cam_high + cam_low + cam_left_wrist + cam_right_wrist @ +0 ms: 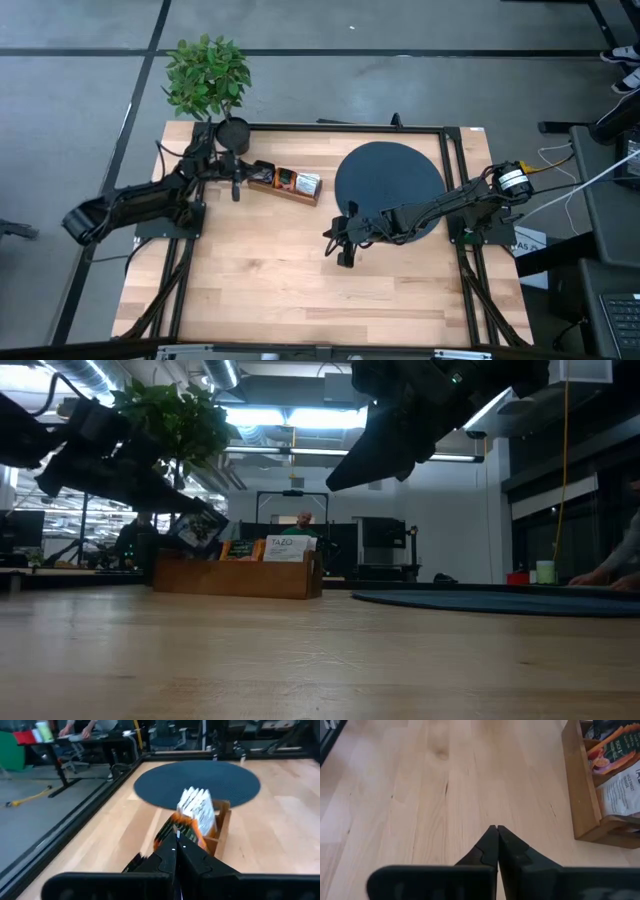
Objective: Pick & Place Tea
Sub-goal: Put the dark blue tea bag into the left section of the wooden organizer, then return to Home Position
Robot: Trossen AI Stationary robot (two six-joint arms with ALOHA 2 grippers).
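Note:
The tea sachets stand on edge in a long wooden tray (288,196) at the far left of the table. Dark ones (167,832) fill its left end, orange ones (198,836) the middle, and white ones (197,806) the right end. My left gripper (236,192) is shut just off the tray's left end, with nothing between its fingers. My right gripper (345,255) hangs shut over bare wood at the table's middle, near the tray's right end (580,780), and is also empty.
A big black round disc (388,180) lies flat at the far right, under the right arm. A potted plant (207,75) stands at the far left corner behind the tray. Bare wood (300,290) runs along the near half. A person sits in the room beyond (303,520).

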